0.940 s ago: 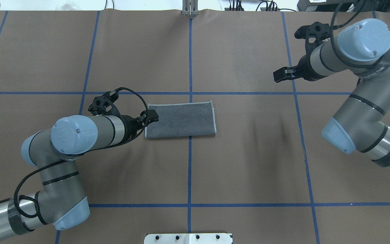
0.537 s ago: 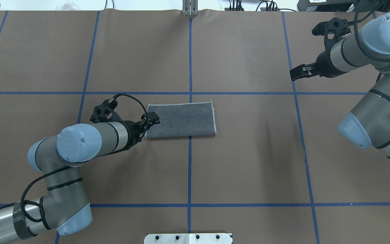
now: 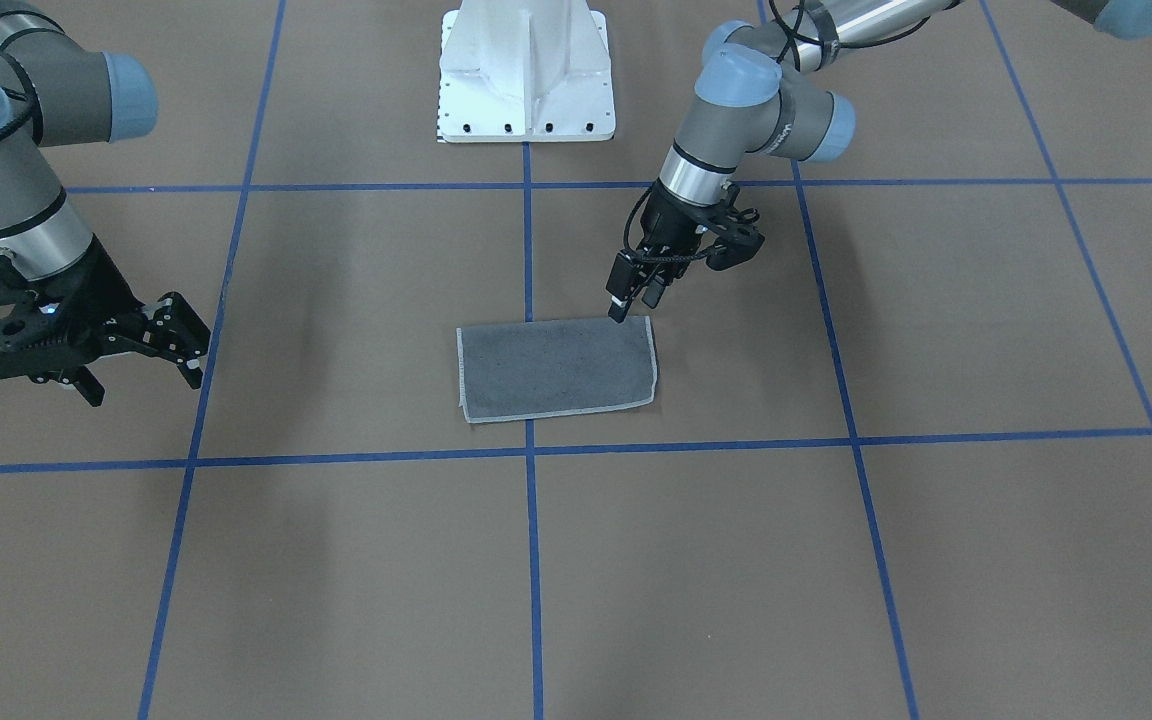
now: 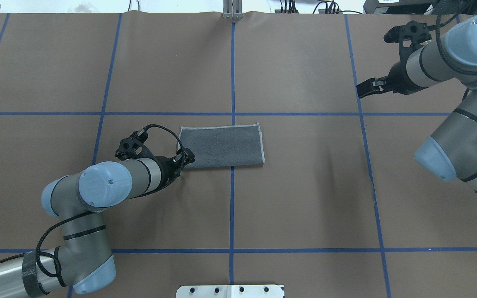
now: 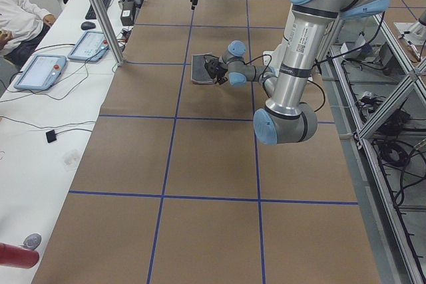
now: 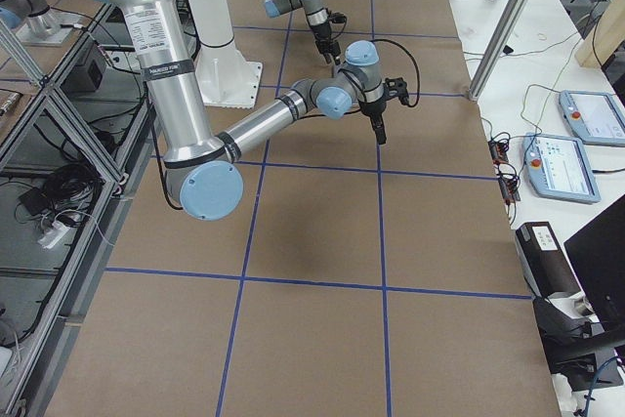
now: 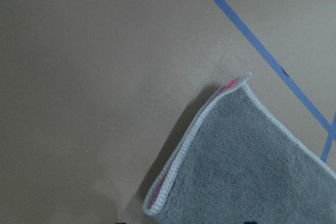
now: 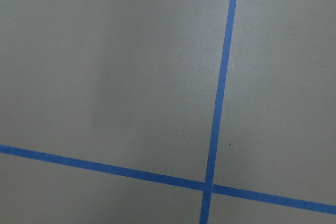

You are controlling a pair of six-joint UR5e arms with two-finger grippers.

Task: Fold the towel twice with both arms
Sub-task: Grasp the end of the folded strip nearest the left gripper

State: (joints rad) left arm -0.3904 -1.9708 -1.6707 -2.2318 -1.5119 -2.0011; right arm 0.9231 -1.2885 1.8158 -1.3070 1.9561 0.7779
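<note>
The towel (image 4: 222, 147) lies flat in the middle of the table, folded into a rectangle with its dark grey face up and a light stitched edge; it also shows in the front view (image 3: 556, 368). The left wrist view shows one towel corner (image 7: 252, 171) with pink between the layers. My left gripper (image 4: 186, 158) is at the towel's left end by its near corner, and its fingers stand apart in the front view (image 3: 633, 300), holding nothing. My right gripper (image 4: 363, 89) hangs open and empty far to the right, above bare table (image 3: 191, 348).
Blue tape lines (image 8: 220, 77) divide the brown table cover into squares. The white pedestal base (image 3: 526, 70) stands at the robot's edge of the table. A metal post (image 4: 232, 10) is at the far edge. Operators' desks with tablets (image 5: 40, 71) lie beyond it.
My left gripper has slid along the towel's left end toward the near corner. My right arm swung further right and away from the towel, then held still.
</note>
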